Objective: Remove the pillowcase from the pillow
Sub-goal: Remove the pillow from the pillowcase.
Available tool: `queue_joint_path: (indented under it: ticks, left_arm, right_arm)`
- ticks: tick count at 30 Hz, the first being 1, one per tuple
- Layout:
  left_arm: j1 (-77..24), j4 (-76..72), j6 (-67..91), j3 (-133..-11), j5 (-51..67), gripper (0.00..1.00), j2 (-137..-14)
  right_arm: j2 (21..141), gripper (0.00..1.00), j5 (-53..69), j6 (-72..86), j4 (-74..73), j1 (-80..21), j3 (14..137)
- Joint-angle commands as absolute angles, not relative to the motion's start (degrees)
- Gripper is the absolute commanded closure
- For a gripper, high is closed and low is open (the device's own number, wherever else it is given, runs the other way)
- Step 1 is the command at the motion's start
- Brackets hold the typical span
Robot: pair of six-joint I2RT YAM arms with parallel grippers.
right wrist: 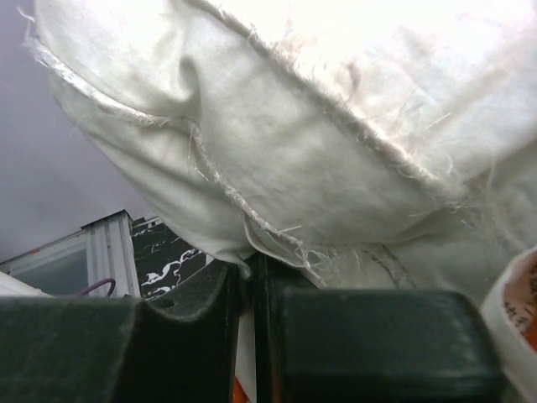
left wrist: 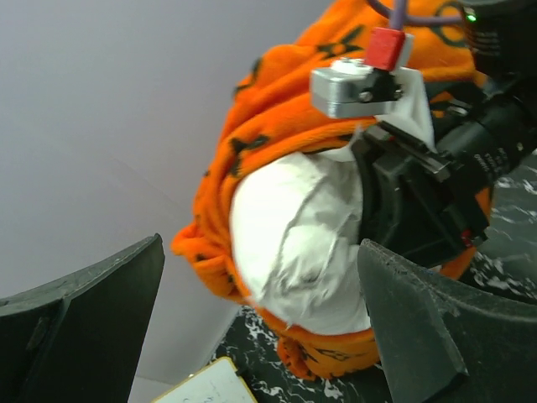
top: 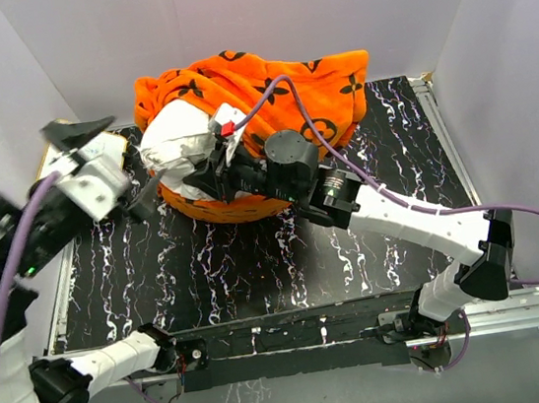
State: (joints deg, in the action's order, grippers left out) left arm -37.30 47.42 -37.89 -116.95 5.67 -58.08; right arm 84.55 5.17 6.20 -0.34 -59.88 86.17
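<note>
— Gripping what, right now?
— My right claw (right wrist: 252, 323) is clamped on a fold of the pillow (top: 168, 145), whose bare end pokes out of the pillowcase (top: 320, 95) at the back of the table (top: 258, 263). My left claw (left wrist: 260, 248) hangs wide open beside it, empty.
— The risk?
— That thin fold could slip or tear. With nothing holding the pillowcase, both may drag along together.
— What's hidden?
— The pillowcase's opening underneath, and how deep my pinch goes.
</note>
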Motion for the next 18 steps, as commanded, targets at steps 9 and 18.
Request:
queue_joint_path:
  ticks: [9, 18]
  left_arm:
    - [-37.4, 53.1, -46.2, -116.8, 8.5, 0.03, -70.9]
    - [-37.4, 54.9, -46.2, -107.8, -1.6, 0.57, -71.2]
  right_arm:
    - [85.9, 0.92, 12.4, 6.6, -4.1, -56.0, 90.5]
    - [84.5, 0.86, 24.3, 9.1, -9.8, -48.0, 93.9]
